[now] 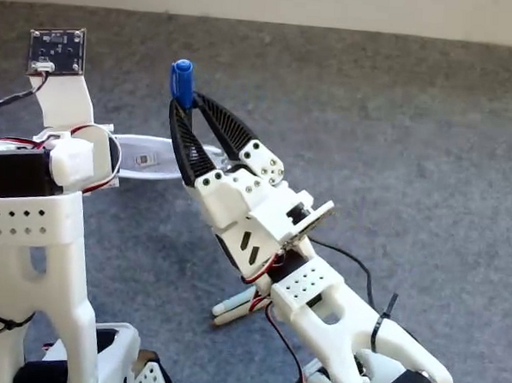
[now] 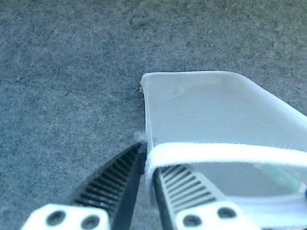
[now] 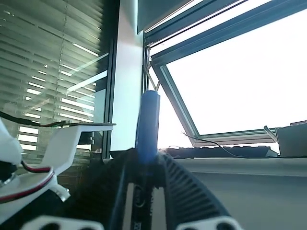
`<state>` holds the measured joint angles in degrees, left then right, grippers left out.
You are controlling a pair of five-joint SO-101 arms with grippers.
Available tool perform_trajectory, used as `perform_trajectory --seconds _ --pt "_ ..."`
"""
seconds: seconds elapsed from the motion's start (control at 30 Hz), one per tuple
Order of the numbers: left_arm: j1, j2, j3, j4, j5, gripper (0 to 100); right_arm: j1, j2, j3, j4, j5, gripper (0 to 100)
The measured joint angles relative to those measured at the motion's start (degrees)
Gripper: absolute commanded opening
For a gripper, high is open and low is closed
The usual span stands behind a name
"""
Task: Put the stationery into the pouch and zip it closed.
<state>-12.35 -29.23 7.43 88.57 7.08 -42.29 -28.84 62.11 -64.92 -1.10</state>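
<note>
A blue marker [image 1: 182, 80] stands upright in the air, and my right gripper [image 1: 185, 105] is shut on its lower part. The right wrist view has the marker [image 3: 147, 120] rising from between the black fingers [image 3: 184, 189] of my right gripper [image 3: 146, 160]. The white mesh pouch [image 1: 146, 162] is held below it, above the grey carpet. My left gripper [image 2: 146, 160] is shut on the pouch's open rim [image 2: 216, 152], holding the pouch [image 2: 206, 108] up. A greenish item [image 2: 283, 176] shows faintly inside.
Two white pens [image 1: 237, 306] lie on the carpet under my right arm, near the front. My left arm's tall white body [image 1: 39, 232] stands at the left edge. Open grey carpet [image 1: 413, 148] spreads to the right and back.
</note>
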Motion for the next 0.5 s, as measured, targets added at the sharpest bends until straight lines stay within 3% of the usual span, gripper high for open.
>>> perform_trajectory --seconds 0.33,0.5 --pt "-0.35 0.0 0.0 0.0 -0.09 1 0.53 0.44 -4.84 0.26 0.0 0.5" --pt "-0.35 0.0 0.0 0.0 -0.09 1 0.62 0.7 -7.91 5.19 0.0 0.5"
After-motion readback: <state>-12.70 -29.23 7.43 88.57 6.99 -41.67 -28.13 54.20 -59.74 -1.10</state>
